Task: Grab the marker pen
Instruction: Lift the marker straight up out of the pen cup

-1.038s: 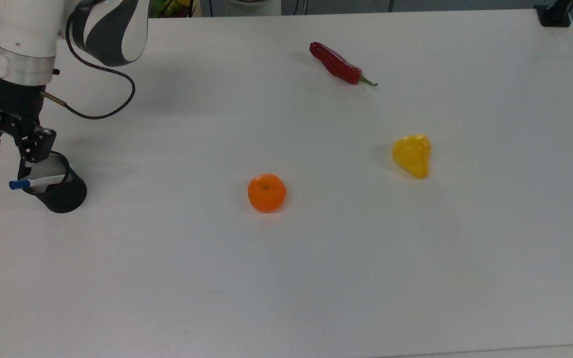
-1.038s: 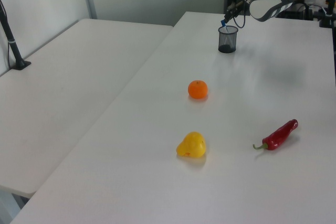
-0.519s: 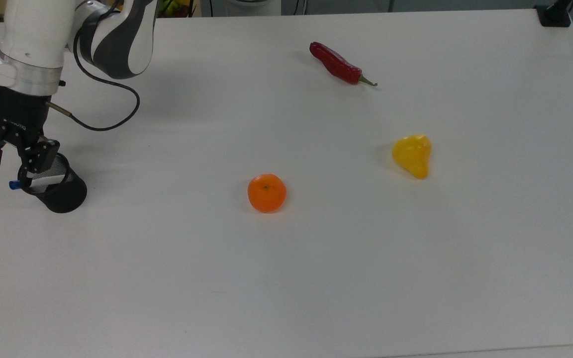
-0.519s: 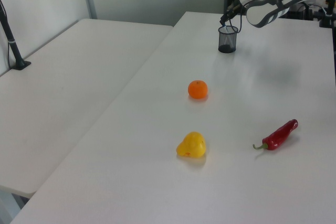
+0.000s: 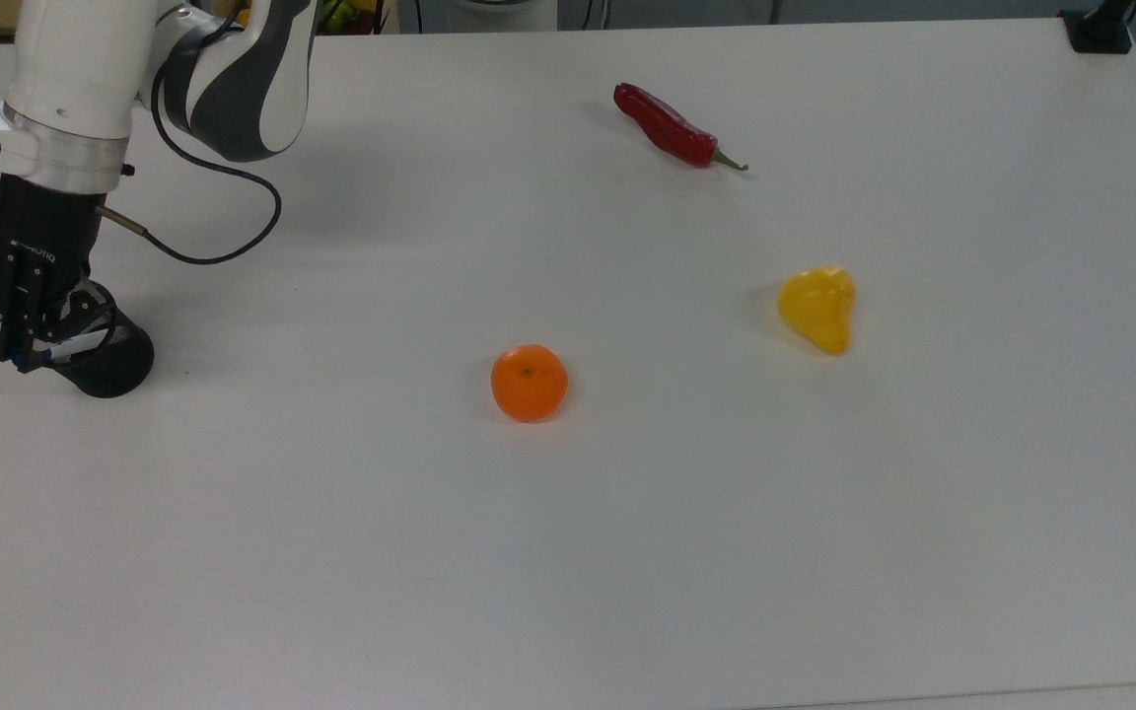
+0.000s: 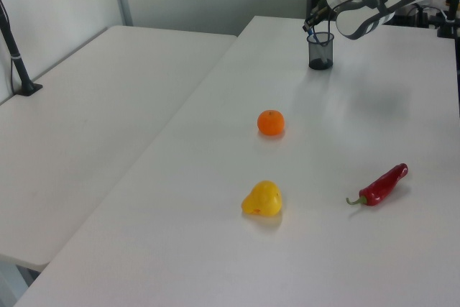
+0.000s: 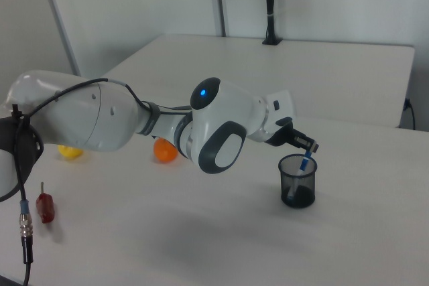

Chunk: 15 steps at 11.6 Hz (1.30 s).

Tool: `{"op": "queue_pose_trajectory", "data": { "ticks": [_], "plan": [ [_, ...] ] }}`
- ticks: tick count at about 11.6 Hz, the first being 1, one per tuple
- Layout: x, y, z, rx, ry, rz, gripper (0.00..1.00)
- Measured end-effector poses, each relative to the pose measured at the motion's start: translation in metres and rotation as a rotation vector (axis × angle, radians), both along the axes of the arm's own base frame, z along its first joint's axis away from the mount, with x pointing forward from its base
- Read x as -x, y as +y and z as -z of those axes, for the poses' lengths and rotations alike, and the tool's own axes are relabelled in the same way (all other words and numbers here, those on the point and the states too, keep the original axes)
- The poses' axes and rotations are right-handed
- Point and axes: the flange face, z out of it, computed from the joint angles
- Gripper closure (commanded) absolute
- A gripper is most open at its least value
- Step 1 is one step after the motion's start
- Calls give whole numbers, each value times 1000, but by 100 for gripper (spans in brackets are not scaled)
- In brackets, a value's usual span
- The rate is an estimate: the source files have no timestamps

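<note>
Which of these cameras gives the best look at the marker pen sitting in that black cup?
The right view: the marker pen stands slanted in the black mesh cup, its blue top at the gripper. In the top view the gripper covers most of the pen. In the left view it is too small to make out.

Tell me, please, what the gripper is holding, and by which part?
The gripper grips the marker pen at its blue-capped top end, above the black mesh cup.
</note>
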Motion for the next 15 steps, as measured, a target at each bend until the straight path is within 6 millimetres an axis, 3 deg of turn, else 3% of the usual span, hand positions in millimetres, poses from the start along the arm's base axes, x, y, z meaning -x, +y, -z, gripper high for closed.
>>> {"op": "queue_pose_trajectory", "data": {
  "ticks": [3, 5, 7, 11, 15],
  "plan": [
    [-1, 1, -2, 0, -5, -2, 100],
    [-4, 1, -18, 7, -34, -3, 100],
    [-2, 1, -49, 13, -80, -3, 100],
    [14, 0, -130, -8, -212, 22, 100],
    [27, 19, -184, -31, -249, 0, 100]
  ]
}}
